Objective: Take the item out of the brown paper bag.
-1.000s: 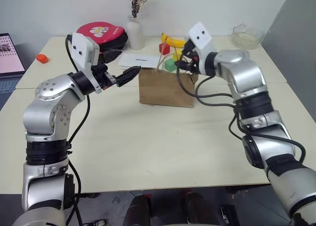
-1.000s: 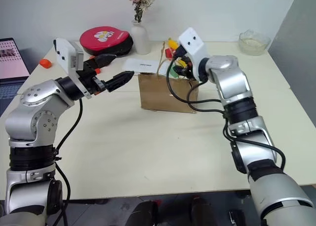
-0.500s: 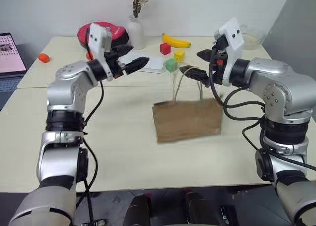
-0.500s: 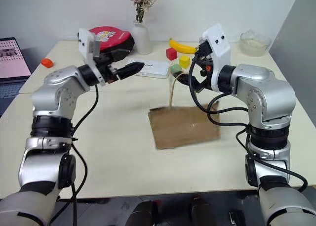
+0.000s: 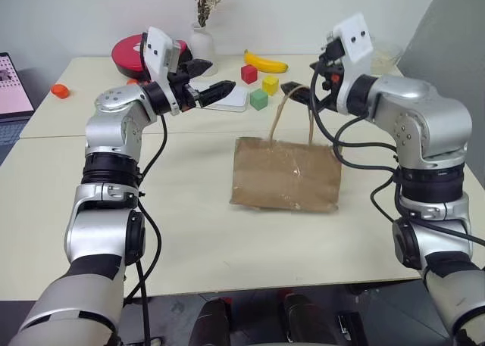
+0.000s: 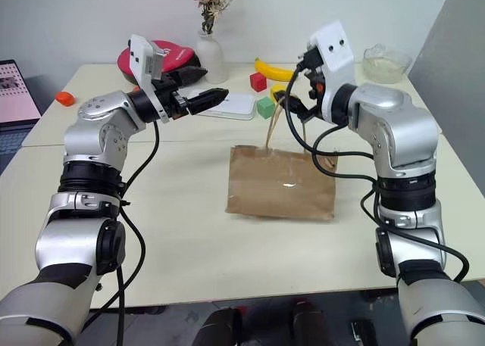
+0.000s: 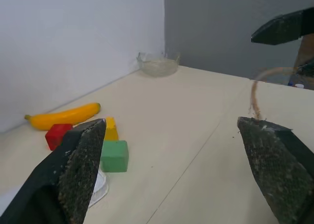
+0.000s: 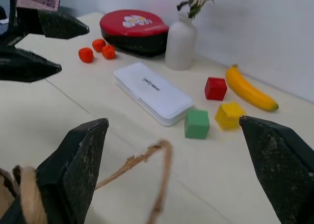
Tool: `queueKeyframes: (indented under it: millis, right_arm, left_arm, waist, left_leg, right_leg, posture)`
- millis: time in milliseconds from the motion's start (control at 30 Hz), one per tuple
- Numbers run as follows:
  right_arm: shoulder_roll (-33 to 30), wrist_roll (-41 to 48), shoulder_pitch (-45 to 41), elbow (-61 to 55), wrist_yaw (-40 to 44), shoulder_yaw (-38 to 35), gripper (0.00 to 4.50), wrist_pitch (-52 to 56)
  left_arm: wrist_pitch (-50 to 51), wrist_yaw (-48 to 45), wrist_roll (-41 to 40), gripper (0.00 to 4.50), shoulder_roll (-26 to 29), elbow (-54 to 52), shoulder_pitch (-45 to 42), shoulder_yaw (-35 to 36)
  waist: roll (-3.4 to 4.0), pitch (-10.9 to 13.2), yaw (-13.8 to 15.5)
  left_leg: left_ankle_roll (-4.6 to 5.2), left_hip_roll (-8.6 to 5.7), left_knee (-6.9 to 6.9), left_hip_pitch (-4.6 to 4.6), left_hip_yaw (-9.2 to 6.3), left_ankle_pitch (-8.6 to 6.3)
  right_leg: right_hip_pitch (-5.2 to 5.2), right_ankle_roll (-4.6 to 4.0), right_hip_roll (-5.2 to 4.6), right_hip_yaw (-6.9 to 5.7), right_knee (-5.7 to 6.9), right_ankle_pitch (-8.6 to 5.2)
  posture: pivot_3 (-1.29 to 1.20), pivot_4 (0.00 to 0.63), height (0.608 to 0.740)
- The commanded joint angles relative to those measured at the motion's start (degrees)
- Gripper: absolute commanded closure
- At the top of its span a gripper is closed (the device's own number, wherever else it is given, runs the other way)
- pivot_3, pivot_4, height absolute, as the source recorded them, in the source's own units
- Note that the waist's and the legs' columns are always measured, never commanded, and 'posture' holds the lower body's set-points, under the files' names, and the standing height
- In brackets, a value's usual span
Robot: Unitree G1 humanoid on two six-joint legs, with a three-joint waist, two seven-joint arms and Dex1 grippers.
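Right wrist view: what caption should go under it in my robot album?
Between the right hand's open fingers: a bag handle loop, white case, coloured blocks, banana and vase.

The creased brown paper bag point(image 5: 285, 175) hangs from the right gripper's finger above the tabletop, its tan cord handles point(image 5: 282, 113) arching up toward 12 o'clock. Its contents stay hidden.

Creased matt brown paper bag point(image 5: 285, 175)
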Motion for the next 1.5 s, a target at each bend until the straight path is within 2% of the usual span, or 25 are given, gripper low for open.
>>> queueKeyframes:
  millis: [33,167,333,467,633,1000,1500]
  right_arm:
    - [0.85,-0.25,-4.44,3.24,0.86,0.37,0.03,-4.93]
    - [3.45,-1.91,-9.98,13.37,1.01,1.84,0.03,-12.41]
    - [8.27,-5.61,-17.87,33.3,-0.94,1.91,0.03,-27.04]
    - [13.06,-8.64,-23.83,51.83,-9.36,0.12,0.03,-38.72]
    - [16.04,-10.02,-28.08,64.33,-13.6,-1.24,0.03,-47.13]
    - [17.85,-12.11,-29.55,69.64,-14.95,-2.36,0.03,-50.8]
    - [18.44,-13.31,-31.01,70.71,-20.22,-3.87,0.03,-51.24]
  left_arm:
    - [0.62,0.85,-0.95,0.0,1.95,-5.06,0.93,2.53]
    - [2.68,1.92,-2.07,0.0,4.46,-9.03,2.92,5.04]
    - [5.37,4.14,-3.27,0.0,7.0,-14.56,6.04,7.71]
    - [8.49,5.83,-4.86,0.0,6.96,-20.67,8.96,8.78]
    - [11.56,7.85,-6.47,0.0,8.28,-25.47,11.82,10.51]
    - [14.25,10.47,-8.35,0.0,9.31,-30.8,15.12,11.71]
    - [13.57,10.62,-8.52,0.0,8.84,-30.18,14.32,10.87]
  waist:
    - [0.0,0.0,0.05]
    - [0.01,0.0,0.0]
    - [0.03,0.02,-0.17]
    - [0.03,0.02,-0.14]
    - [0.04,0.03,-0.01]
    - [0.06,0.04,-0.07]
    - [0.07,0.04,-0.08]
  left_leg:
    - [0.0,0.02,0.0,0.0,-0.02,0.0]
    - [-0.01,0.04,-0.01,0.0,-0.03,0.0]
    - [-0.01,0.04,-0.01,0.01,-0.01,0.01]
    - [-0.03,0.08,-0.03,0.0,-0.05,0.02]
    - [-0.12,0.03,-0.03,0.0,-0.03,0.07]
    - [-0.18,0.06,-0.04,0.0,-0.05,0.1]
    - [-0.17,0.06,-0.05,0.0,-0.04,0.1]
  right_leg:
    - [0.01,0.0,0.0,-0.02,0.0,0.0]
    - [-0.01,0.0,-0.02,-0.02,0.0,0.0]
    - [-0.07,0.0,-0.01,-0.03,0.06,0.0]
    - [-0.06,0.0,-0.05,-0.05,0.08,0.0]
    - [-0.05,0.0,-0.11,-0.04,0.07,0.0]
    - [-0.07,0.0,-0.08,-0.05,0.15,0.0]
    - [-0.14,0.0,-0.07,-0.04,0.29,0.0]
  posture:
    - [0.0,0.15,0.74]
    - [0.0,0.15,0.74]
    - [0.0,0.15,0.74]
    - [0.0,0.15,0.74]
    - [0.0,0.15,0.74]
    - [0.0,0.15,0.74]
    - [0.0,0.15,0.74]
